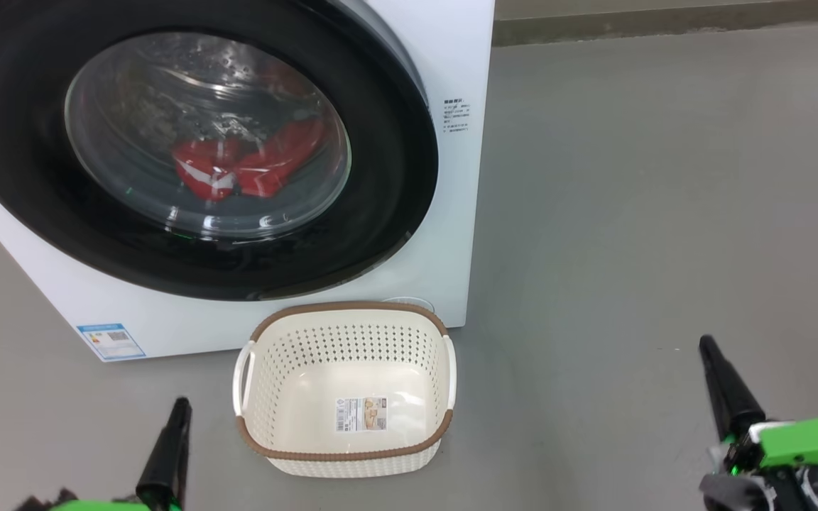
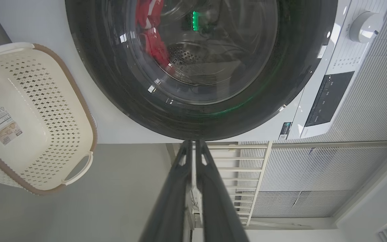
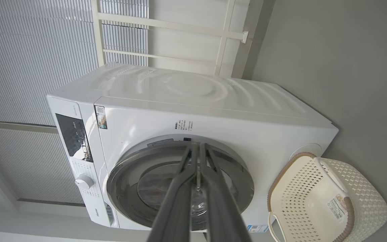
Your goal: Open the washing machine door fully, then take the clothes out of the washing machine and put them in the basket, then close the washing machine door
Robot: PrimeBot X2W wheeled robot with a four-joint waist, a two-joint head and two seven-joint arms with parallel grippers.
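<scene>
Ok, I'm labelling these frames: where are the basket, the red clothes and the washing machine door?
basket [image 1: 345,348], head view, perforated far wall.
clothes [image 1: 267,170], head view, red fabric behind the glass.
washing machine door [image 1: 395,163], head view, black rim's right side.

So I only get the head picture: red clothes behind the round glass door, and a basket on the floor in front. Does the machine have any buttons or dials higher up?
Observer: Yes. The right wrist view shows the top strip of the washing machine, with a round white knob and a dark display panel.
Operator: And those two dark sticks at the bottom, are they holding anything?
Observer: No. The left wrist view shows the left tool with its fingers pressed together on nothing. The right tool looks the same in its own view.
Operator: What's behind the machine?
Observer: A white railing in front of pale ribbed panels.
</scene>
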